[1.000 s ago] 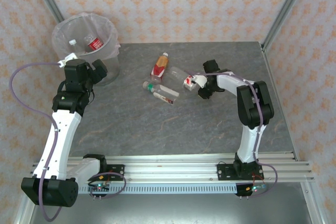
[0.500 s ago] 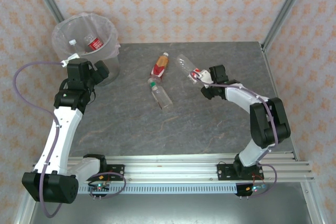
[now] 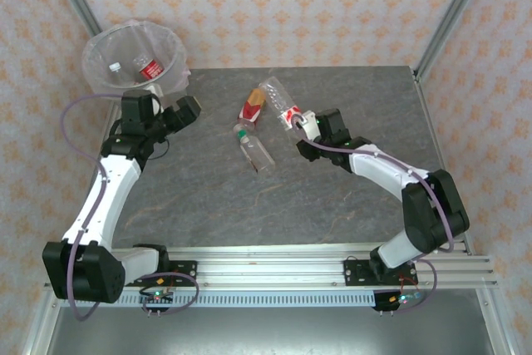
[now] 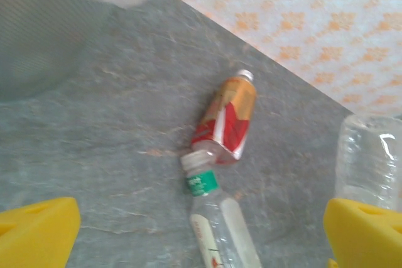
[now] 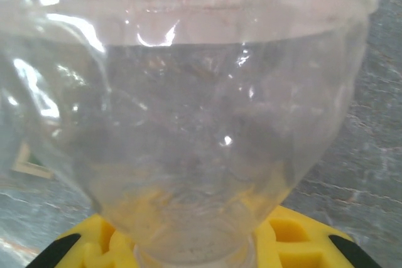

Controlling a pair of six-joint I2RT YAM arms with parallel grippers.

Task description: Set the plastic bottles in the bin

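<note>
The bin (image 3: 101, 46) stands at the table's far left corner with a red-labelled bottle (image 3: 150, 68) and a clear one inside. My right gripper (image 3: 301, 125) is shut on a clear plastic bottle (image 3: 278, 100) with a red-and-white label, raised off the table; this held bottle (image 5: 188, 111) covers most of the right wrist view above the yellow fingers (image 5: 301, 236). An orange-and-red bottle (image 4: 227, 117) and a clear bottle with a green band (image 4: 217, 218) lie end to end on the table. My left gripper (image 3: 184, 112) hangs open right of the bin, its view facing these two.
The grey stone table (image 3: 332, 197) is fenced by patterned walls and metal posts at the back and sides. The bin's wall (image 4: 44, 48) shows blurred at the upper left of the left wrist view. The held bottle (image 4: 370, 161) appears at that view's right edge.
My right gripper has carried its clear bottle up, leftward and toward the back. My left arm has swung right, away from the bin, toward the bottles on the table.
</note>
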